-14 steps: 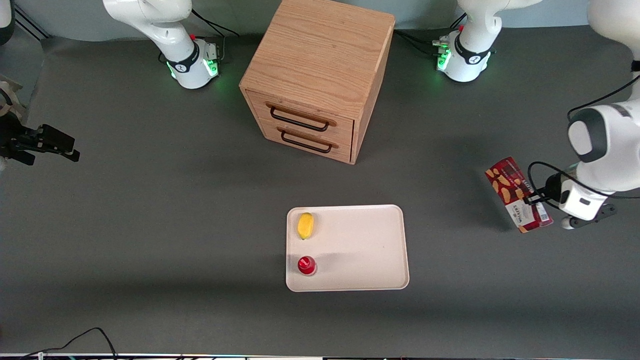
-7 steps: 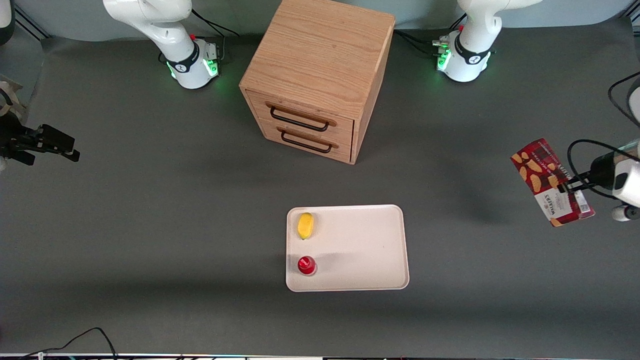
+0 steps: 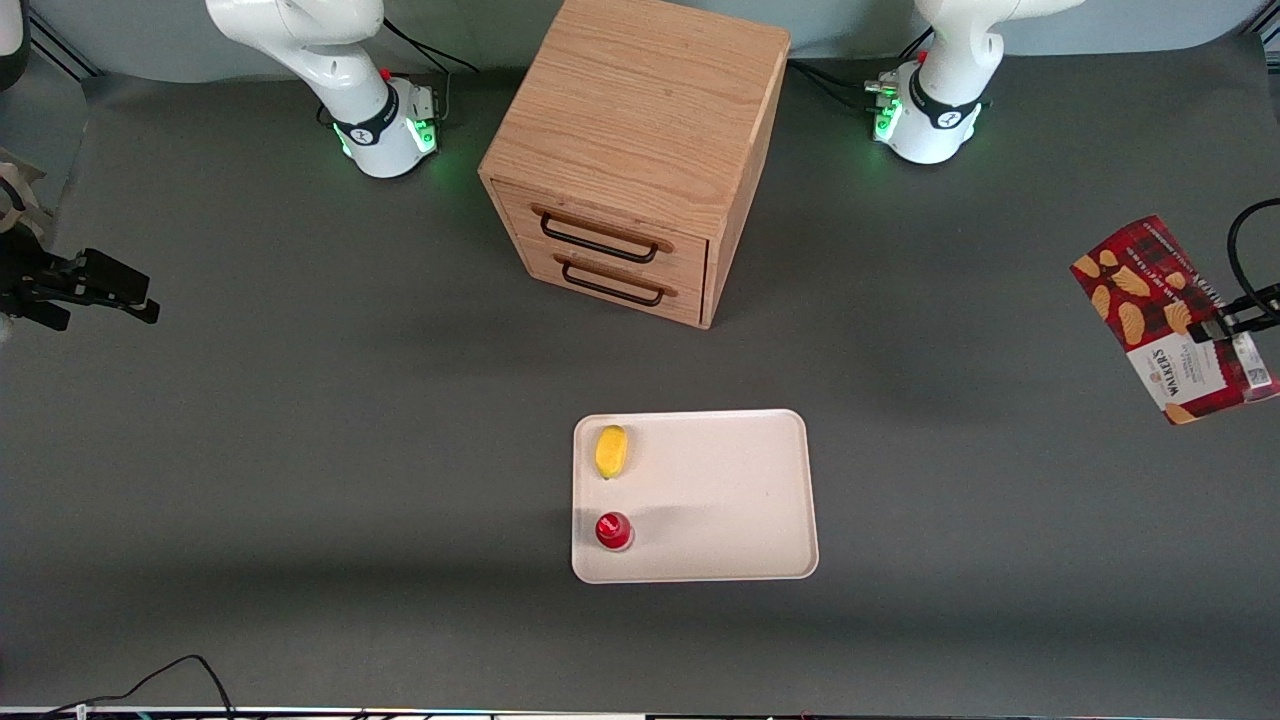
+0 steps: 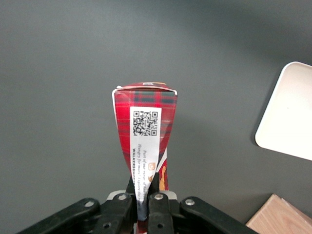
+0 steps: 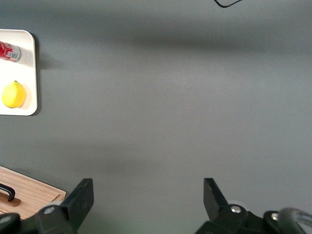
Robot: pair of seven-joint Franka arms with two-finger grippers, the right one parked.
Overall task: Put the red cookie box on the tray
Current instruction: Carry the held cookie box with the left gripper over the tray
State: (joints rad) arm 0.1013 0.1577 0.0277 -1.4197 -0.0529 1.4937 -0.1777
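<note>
The red cookie box (image 3: 1160,315), red tartan with tan cookie pictures and a white label, hangs high in the air at the working arm's end of the table. My left gripper (image 3: 1228,326) is shut on it, mostly cut off by the front view's edge. In the left wrist view the box (image 4: 145,131) sticks out from between the shut fingers (image 4: 144,204), its end showing a white QR label. The cream-white tray (image 3: 730,500) lies on the table in front of the cabinet, nearer the front camera; its corner shows in the left wrist view (image 4: 290,117).
On the tray sit a yellow lemon (image 3: 611,451) and a small round red-capped item (image 3: 613,530), both at its edge toward the parked arm's end. A wooden drawer cabinet (image 3: 632,150) with two shut drawers stands farther from the front camera.
My gripper has lifted the cookie box upward and farther toward the working arm's end of the table; most of the arm has left the front view.
</note>
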